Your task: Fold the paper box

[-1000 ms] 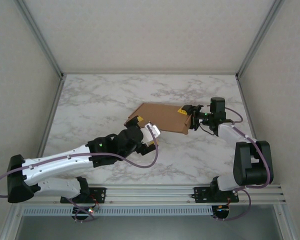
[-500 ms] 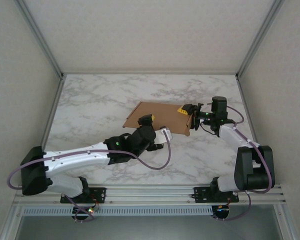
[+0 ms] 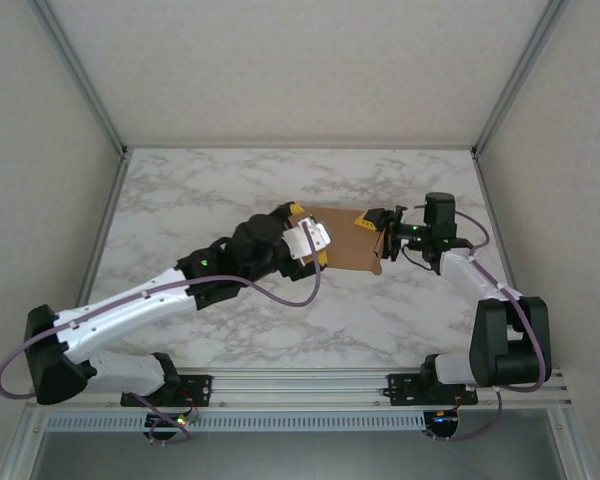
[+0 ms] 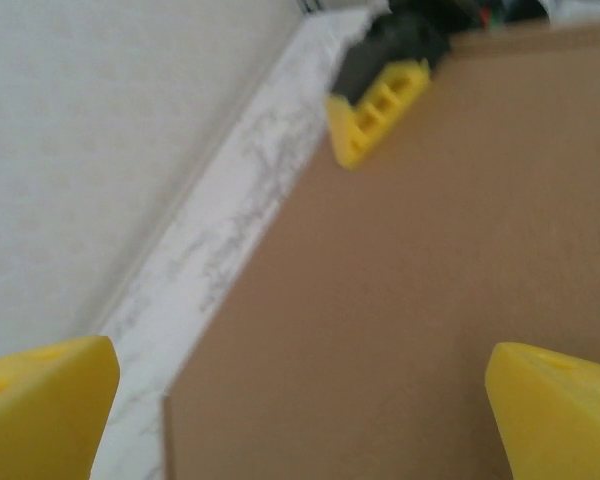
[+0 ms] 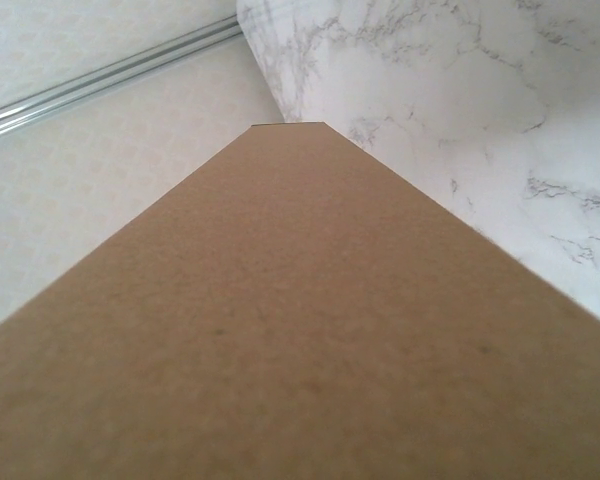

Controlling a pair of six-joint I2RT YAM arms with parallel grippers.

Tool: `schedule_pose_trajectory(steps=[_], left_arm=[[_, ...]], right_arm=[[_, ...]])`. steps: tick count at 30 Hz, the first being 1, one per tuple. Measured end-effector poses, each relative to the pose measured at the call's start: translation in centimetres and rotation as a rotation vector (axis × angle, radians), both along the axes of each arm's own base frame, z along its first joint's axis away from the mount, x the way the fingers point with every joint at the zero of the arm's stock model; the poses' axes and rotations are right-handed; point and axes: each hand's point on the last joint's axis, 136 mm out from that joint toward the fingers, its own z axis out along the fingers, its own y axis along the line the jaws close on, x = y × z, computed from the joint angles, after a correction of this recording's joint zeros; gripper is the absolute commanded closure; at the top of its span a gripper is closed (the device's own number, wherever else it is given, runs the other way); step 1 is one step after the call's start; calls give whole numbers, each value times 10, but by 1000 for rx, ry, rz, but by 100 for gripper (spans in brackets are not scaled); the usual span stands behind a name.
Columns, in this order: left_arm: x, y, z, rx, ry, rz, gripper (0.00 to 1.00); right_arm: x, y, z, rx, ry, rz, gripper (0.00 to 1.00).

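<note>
Two grippers: right gripper (image 3: 372, 225) clamps the right edge of the paper box (image 3: 348, 242); left gripper (image 3: 310, 236), jaws wide open, should seat squarely over its left edge.

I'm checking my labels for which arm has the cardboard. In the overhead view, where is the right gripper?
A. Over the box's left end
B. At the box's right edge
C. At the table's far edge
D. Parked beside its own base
B: the right gripper sits at the right edge of the paper box, a yellow fingertip on the cardboard, while the left gripper is open over the left end.
</note>
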Motion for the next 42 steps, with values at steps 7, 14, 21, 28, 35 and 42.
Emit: schedule_pose_trajectory(steps=[7, 14, 21, 28, 35, 42], left_arm=[[4, -5, -16, 25, 4, 1, 9], [10, -11, -27, 87, -49, 20, 13], [4, -9, -23, 96, -88, -10, 8], [-11, -7, -16, 102, -108, -98, 7], [-28, -10, -22, 160, -49, -193, 8], [-44, -8, -44, 255, -1, -250, 5]], right_arm=[[5, -3, 10, -15, -43, -24, 86], [11, -6, 10, -37, -55, -63, 86], [8, -4, 12, -37, -59, -53, 86], [0, 3, 16, -17, -60, -10, 86], [-2, 4, 17, -12, -52, -1, 86], [0, 5, 28, 1, -57, 6, 86]])
